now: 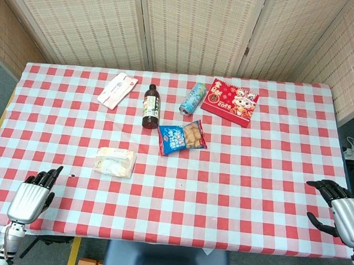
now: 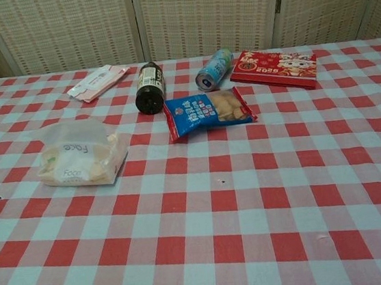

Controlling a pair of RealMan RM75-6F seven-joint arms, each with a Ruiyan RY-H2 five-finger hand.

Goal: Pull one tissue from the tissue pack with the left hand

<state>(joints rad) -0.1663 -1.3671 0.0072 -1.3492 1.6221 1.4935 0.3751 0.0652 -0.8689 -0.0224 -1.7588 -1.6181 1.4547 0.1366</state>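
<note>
Tissue pack [image 1: 115, 162], soft clear-plastic w/ white tissues inside, sits on the left-centre of the worktop [image 1: 234, 172], which has a red & white checked cloth on it. Chest view shows "Face" printed on the pack, and it lies flat w/ nothing touching it.

Left robot hand [image 1: 32, 197] is down at the near-left corner of the worktop, silver back w/ black fingers held loosely apart, holding nothing, well apart from the pack. Right robot hand [image 1: 339, 209] is at the near-right edge, fingers also spread & curved, nothing in it either.

Further back: dark brown bottle [image 1: 150, 105] lying down, blue snack bag [image 1: 182, 137] just in front of it, light blue can [image 1: 193, 98] on its side, red printed box [image 1: 230, 101] beside the can, and a white & pink flat packet [image 1: 117, 90] toward the back left.
</note>
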